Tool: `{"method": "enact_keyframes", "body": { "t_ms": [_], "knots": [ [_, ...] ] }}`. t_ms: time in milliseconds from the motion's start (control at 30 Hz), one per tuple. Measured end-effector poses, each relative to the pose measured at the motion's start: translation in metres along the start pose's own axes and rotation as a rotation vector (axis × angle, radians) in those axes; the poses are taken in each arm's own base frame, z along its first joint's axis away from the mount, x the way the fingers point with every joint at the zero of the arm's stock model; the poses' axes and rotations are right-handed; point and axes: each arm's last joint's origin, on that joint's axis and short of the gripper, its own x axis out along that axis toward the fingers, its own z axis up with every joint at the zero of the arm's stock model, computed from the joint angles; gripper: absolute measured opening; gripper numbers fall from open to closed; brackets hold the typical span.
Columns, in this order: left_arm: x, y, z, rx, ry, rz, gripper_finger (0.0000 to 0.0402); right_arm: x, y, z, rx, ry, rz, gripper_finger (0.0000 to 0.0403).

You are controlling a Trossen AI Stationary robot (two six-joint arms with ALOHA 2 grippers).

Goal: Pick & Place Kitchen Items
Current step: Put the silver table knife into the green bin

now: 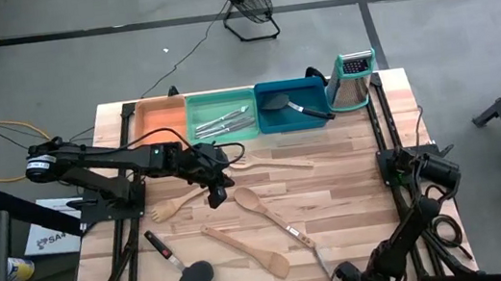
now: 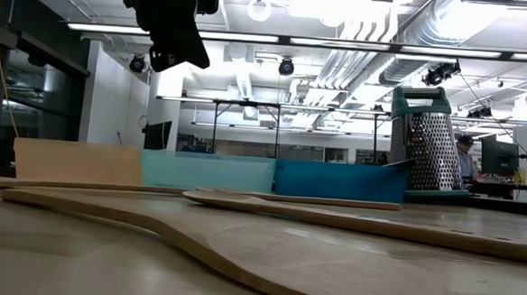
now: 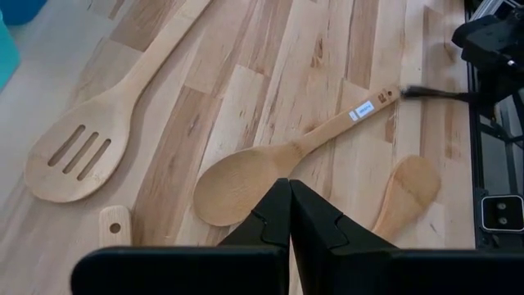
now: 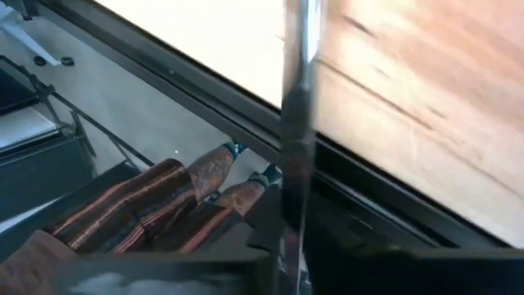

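The left pincer hangs shut and empty above the pale wooden counter, just over the bowl of a pale wooden spoon lying flat mid-counter. The right pincer, at the counter's near edge, is closed on a slim silver metal utensil.

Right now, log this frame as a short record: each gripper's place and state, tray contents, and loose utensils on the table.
left gripper: shut, empty, above the pale wooden solid spoon
right gripper: at the table's near edge, shut on a slim silver metal utensil
orange tray: nothing visible inside
green tray: silver cutlery
blue tray: black turner
loose on table: wooden fork, wooden spatula, black long-handled turner
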Motion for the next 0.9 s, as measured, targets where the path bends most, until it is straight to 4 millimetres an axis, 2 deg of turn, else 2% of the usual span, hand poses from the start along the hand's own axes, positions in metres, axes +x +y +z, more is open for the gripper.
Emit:
{"method": "enact_keyframes", "body": {
  "t_ms": [100,333,700,900],
  "knots": [
    [0.0,0.0,0.0,0.0,0.0,0.0,0.0,0.0,0.0,0.0,-0.001,-0.01,0.007,0.0007],
    [0.0,0.0,0.0,0.0,0.0,0.0,0.0,0.0,0.001,0.0,-0.018,-0.03,0.024,0.0004],
    [0.0,0.0,0.0,0.0,0.001,-0.003,0.0,-0.01,0.023,-0.008,-0.096,-0.137,0.1,0.0003],
    [0.0,0.0,0.0,0.006,0.001,-0.004,0.0,-0.012,0.024,-0.007,-0.107,-0.184,0.094,0.0003]
  ]
}}
